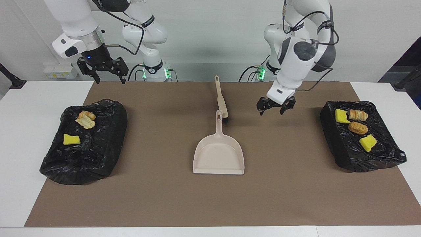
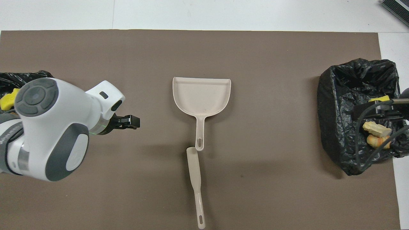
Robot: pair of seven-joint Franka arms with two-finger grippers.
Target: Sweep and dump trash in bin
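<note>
the left gripper (image 1: pixel 275 107), fingers spread and empty, is hung over the mat (image 1: pixel 164 197) between dustpan (image 1: pixel 219 156) and one bin (image 1: pixel 388 154). the right gripper (image 1: pixel 102 70), likewise released, is raised in waiting above the mat's edge. the trash (image 1: pixel 358 127) is seen in both bins.

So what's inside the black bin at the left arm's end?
The bin holds two yellow sponge chunks and two brown pastry pieces. Anything under them or in the bag's folds is hidden.
</note>
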